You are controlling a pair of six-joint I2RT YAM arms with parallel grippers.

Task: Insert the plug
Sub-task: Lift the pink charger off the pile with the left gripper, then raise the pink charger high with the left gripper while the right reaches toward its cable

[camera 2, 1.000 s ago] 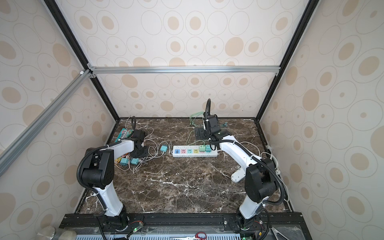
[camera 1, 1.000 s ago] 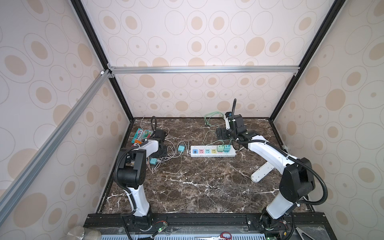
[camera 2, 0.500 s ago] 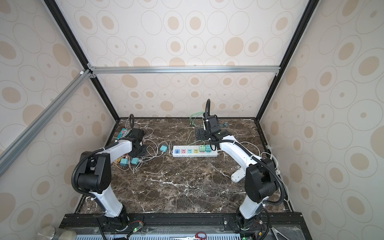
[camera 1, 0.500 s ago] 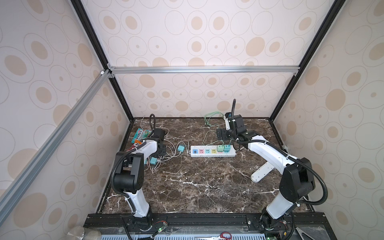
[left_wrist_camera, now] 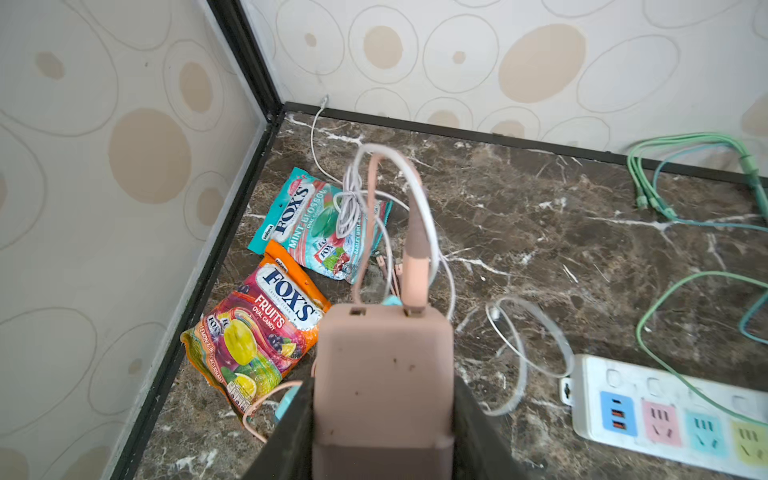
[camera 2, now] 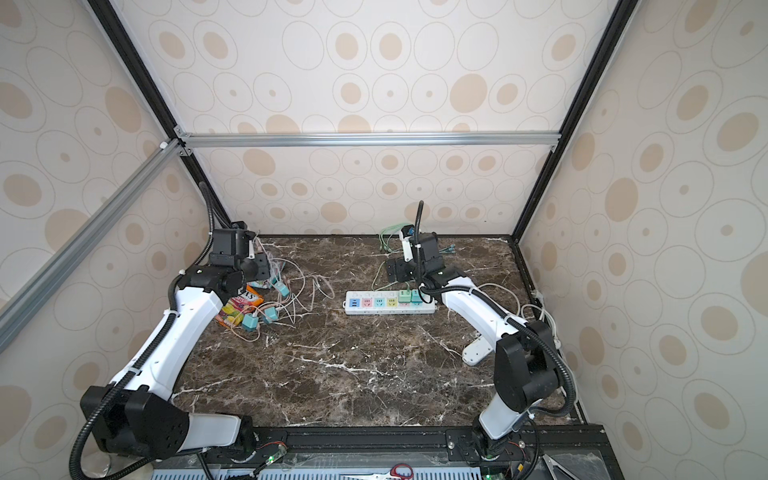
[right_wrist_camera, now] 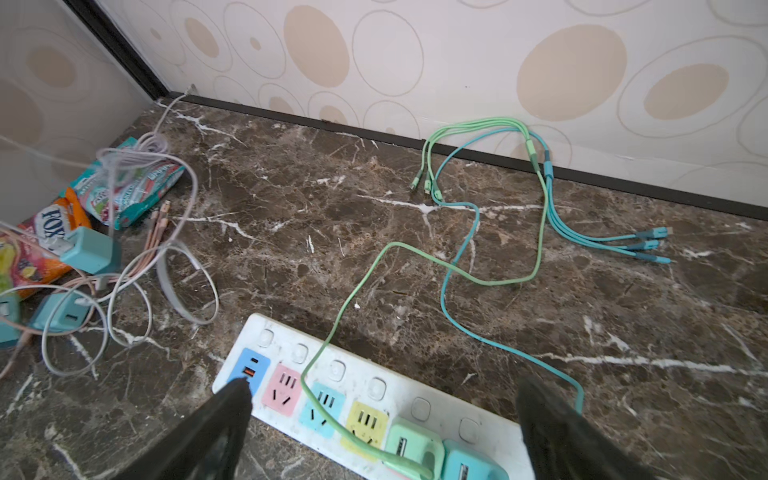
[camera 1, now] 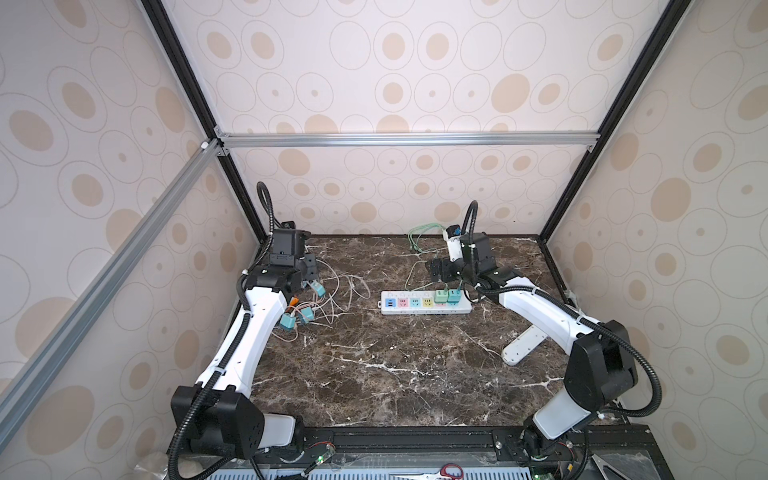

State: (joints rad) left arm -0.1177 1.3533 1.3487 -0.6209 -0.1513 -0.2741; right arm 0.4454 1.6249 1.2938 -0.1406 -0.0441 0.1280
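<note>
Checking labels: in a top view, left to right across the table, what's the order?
Orange candy bag → power strip: blue USB block → pink socket → teal socket → yellow socket → green plug → teal plug → white plastic piece.

You can't see the prongs of the dusty-pink square plastic charger plug; its lower end is cut off by the left wrist picture's edge. The white plastic power strip with coloured sockets is cropped there too. In the right wrist view, the black fingers of the right gripper are blurred and cut off.
</note>
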